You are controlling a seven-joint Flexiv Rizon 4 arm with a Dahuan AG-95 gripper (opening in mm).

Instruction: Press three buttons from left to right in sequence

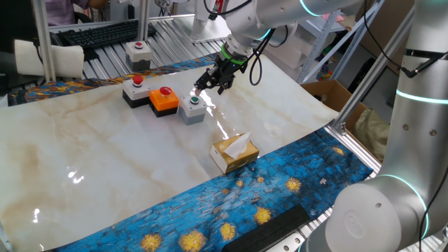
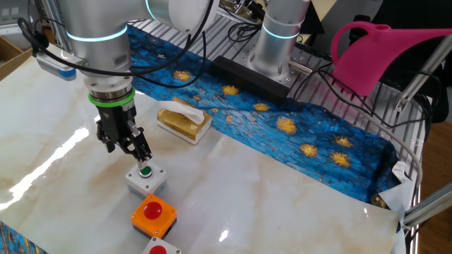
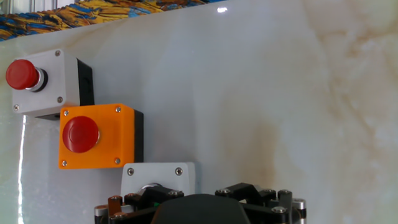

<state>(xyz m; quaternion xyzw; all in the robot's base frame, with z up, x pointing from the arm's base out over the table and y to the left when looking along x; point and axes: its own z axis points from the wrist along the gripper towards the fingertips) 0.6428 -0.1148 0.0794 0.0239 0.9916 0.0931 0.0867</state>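
Three button boxes stand in a row. The black box with a white top and red button [image 1: 136, 89] is at the left, also in the hand view [image 3: 38, 81] and at the bottom edge of the other fixed view [image 2: 161, 248]. The orange box with a red button [image 1: 164, 99] [image 2: 154, 214] [image 3: 93, 135] is in the middle. The grey box with a green button [image 1: 192, 108] [image 2: 146, 178] [image 3: 158, 177] is at the right. My gripper [image 1: 201, 87] [image 2: 142, 155] is right over the green button, its tip just above it. In the hand view the gripper body [image 3: 199, 210] hides most of that button. A wide gap between the fingertips shows.
A tan tissue box [image 1: 234, 152] [image 2: 183, 120] lies on the marble top to the right of the row. A separate pale grey box with a red button [image 1: 138, 54] stands behind the table's far edge. A pink watering can [image 2: 381, 53] is on the table's bare metal slats.
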